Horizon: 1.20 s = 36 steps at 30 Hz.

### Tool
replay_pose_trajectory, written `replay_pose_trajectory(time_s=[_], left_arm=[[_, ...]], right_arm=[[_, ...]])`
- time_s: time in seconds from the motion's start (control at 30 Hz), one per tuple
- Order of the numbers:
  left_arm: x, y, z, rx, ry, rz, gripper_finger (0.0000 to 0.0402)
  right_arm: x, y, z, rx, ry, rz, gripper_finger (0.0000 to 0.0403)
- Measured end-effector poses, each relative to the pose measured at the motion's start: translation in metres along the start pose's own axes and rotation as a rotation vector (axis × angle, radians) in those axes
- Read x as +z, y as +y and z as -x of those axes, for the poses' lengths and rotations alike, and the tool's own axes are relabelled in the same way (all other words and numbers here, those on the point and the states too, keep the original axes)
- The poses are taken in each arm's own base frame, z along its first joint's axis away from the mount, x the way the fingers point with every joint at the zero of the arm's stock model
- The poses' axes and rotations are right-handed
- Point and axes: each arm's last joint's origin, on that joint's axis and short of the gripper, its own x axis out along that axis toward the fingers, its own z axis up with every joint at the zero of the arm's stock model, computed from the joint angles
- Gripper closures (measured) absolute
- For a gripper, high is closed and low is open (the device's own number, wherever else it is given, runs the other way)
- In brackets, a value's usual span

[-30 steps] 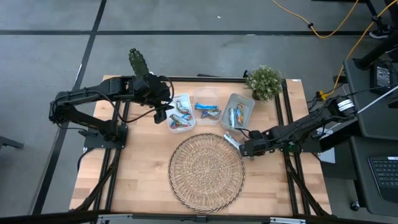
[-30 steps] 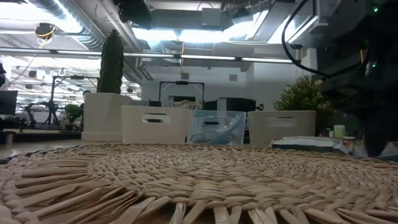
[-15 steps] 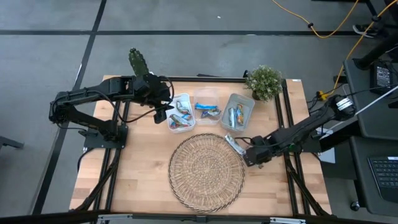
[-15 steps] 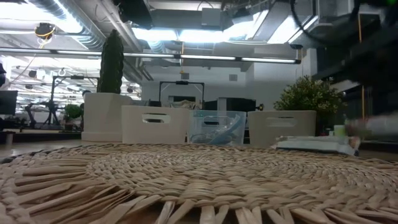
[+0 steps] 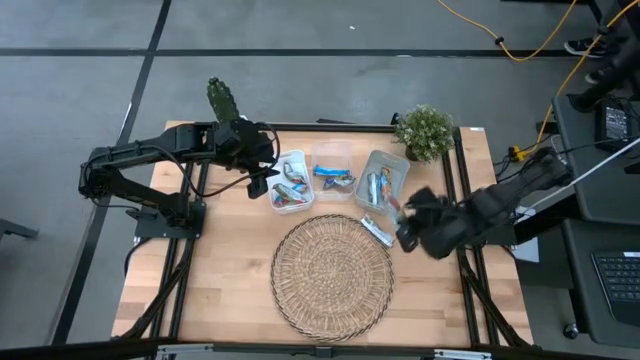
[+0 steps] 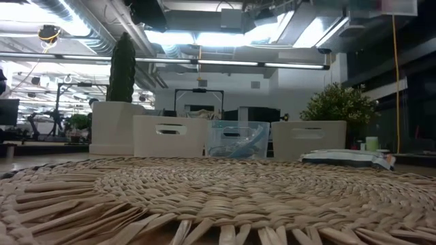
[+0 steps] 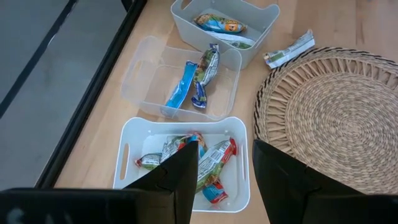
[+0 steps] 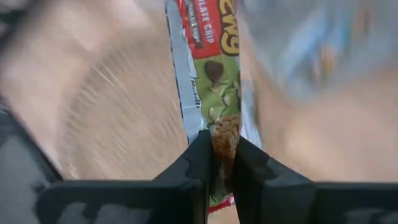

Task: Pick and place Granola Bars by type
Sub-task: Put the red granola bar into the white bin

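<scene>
My right gripper (image 5: 405,215), a blurred shape above the table between the woven mat and the right white tub (image 5: 383,178), is shut on a granola bar (image 8: 217,81) with a silvery-green wrapper. Another silvery bar (image 5: 377,231) lies flat on the table at the mat's right edge, also visible in the low view (image 6: 347,158) and the left wrist view (image 7: 289,50). My left gripper (image 7: 225,168) hovers open over the left white tub (image 5: 290,183), which holds silvery bars (image 7: 205,158) with red and green trim. The middle clear tub (image 5: 333,172) holds blue bars (image 7: 180,90). My right gripper pinches the granola bar between its two fingers (image 8: 199,155), close to one end of the wrapper (image 8: 224,134). The rest of the bar sticks out forward past the fingertips, along the fingers. It is off the table. The blur hides the side from which the fingers come.
A round woven mat (image 5: 332,275) fills the table's middle. A cactus pot (image 5: 222,100) stands at the far left corner and a leafy plant (image 5: 426,130) at the far right. Bare wood lies on either side of the mat.
My right gripper has risen fast from table height at the mat's right edge, up and toward the right white tub, and has left the low view. It carries a bar. My left arm has kept still.
</scene>
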Motion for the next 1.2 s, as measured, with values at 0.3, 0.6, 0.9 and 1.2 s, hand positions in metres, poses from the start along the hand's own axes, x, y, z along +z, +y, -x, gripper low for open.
replay_pose_trajectory(time_s=[0.3, 0.6, 0.9, 1.2], left_arm=[[0.000, 0.000, 0.000, 0.000, 0.000, 0.030, 0.0258], [0.005, 0.000, 0.006, -0.006, -0.074, 0.053, 0.0258], [0.012, 0.002, 0.035, -0.019, -0.292, 0.061, 0.0258], [0.008, 0.005, 0.064, 0.008, -0.409, 0.127, 0.0258]], right_arm=[[0.056, 0.007, 0.076, 0.155, -0.293, 0.252, 0.0356], [0.104, -0.002, 0.061, 0.072, -0.351, 0.428, 0.0356], [0.208, -0.004, 0.030, 0.453, -0.588, 0.545, 0.0356], [0.265, 0.014, -0.068, 0.582, -0.370, 0.602, 0.0356]])
